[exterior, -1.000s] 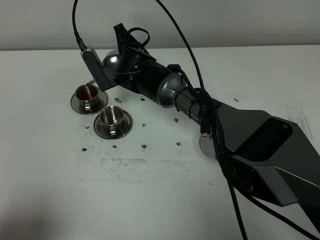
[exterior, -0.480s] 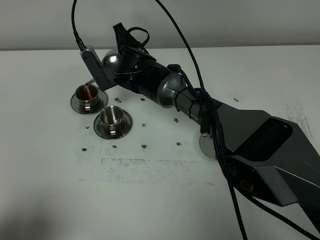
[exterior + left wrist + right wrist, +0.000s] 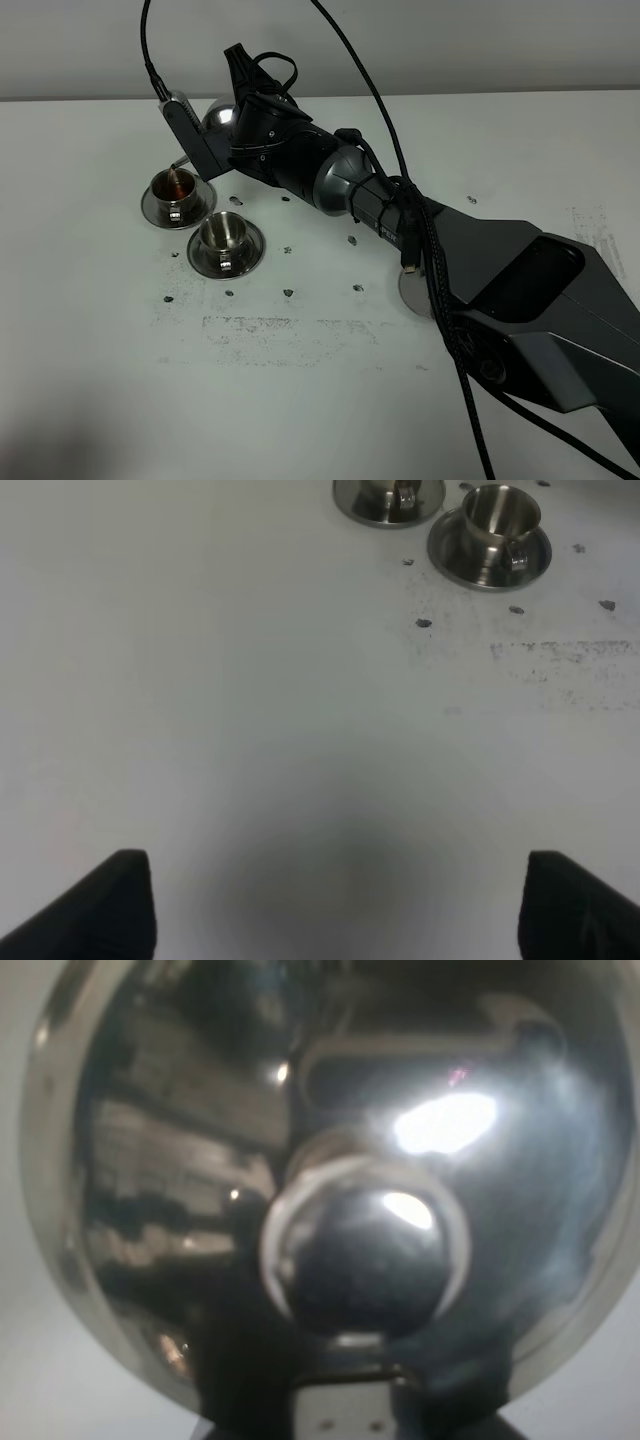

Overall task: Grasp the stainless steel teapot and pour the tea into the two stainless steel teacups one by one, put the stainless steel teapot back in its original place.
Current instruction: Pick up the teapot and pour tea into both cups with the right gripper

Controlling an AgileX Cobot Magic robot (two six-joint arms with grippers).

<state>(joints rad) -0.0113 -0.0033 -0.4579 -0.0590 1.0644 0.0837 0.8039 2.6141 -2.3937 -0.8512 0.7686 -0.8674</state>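
Observation:
The stainless steel teapot (image 3: 219,114) hangs tilted above the table's far left, its thin spout (image 3: 182,163) over the farther teacup (image 3: 174,186), which holds reddish-brown tea. My right gripper (image 3: 240,108) reaches across from the right and is shut on the teapot; its fingers are mostly hidden behind the pot. The right wrist view is filled by the teapot's lid and knob (image 3: 365,1253). The nearer teacup (image 3: 222,234) stands on its saucer (image 3: 250,255) with no tea visible in it. My left gripper (image 3: 335,910) is open over bare table, well short of both teacups (image 3: 500,515).
A round steel saucer (image 3: 412,290) lies half hidden under the right arm near the table's middle. Small dark specks dot the white tabletop around the cups. The right arm and its cables span the table from lower right to upper left.
The teapot has risen and tipped a touch more over the farther teacup. Both teacups and the left gripper have stayed put.

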